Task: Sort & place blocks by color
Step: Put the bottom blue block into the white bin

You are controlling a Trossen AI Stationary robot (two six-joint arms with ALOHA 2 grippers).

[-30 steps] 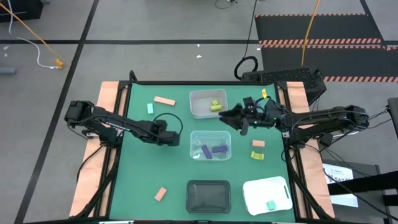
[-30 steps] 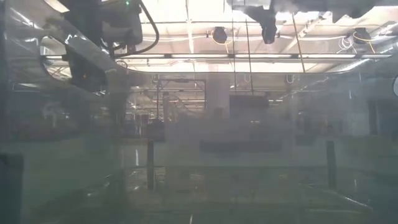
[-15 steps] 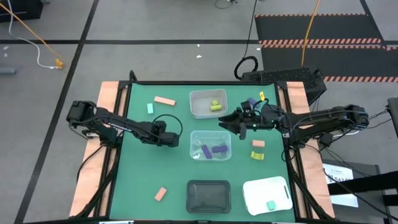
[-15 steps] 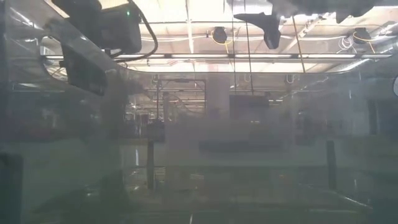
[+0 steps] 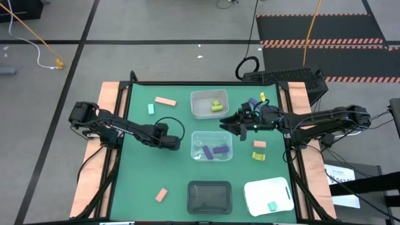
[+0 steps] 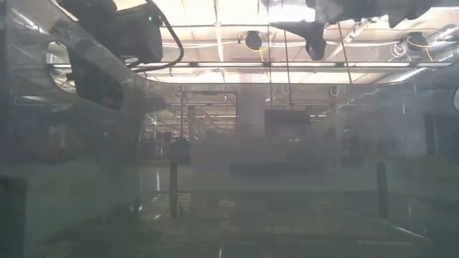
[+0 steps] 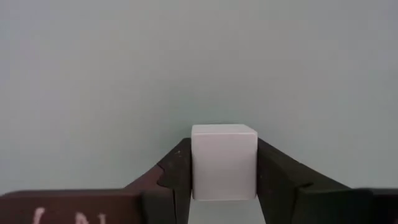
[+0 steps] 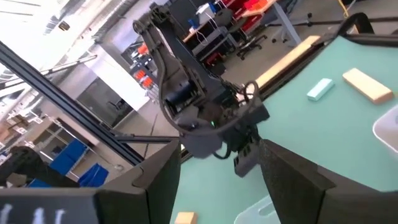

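My left gripper [image 5: 175,143] is left of the middle clear tray [image 5: 211,135] and is shut on a small pale cube block [image 7: 224,160]. My right gripper [image 5: 226,122] is open and empty [image 8: 214,186], between the far clear tray [image 5: 208,94] and the middle one. Yellow-green blocks [image 5: 217,105] lie in the far tray and purple ones [image 5: 216,150] in the middle tray. A mint block [image 5: 272,205] lies in the white tray [image 5: 267,190]. Loose blocks lie on the mat: salmon [image 5: 165,101], mint [image 5: 150,109], salmon [image 5: 161,194], salmon [image 5: 259,144] and yellow-green [image 5: 259,155]. My left gripper pinches the cube by two opposite side faces [image 7: 195,163] between its two fingers. One finger [image 7: 176,171] lies on each side, and the cube's front face stands out past the fingertips. Behind the cube only bare green mat shows.
A black tray [image 5: 210,185] stands at the near edge beside the white tray. A purple block [image 5: 253,101] and a yellow one [image 5: 264,95] lie by the right arm at the far right. Open green mat lies on the table's left half.
My left gripper has gone down a little and closed on the cube. My right gripper has turned at the wrist and shifted slightly, still between the two clear trays.
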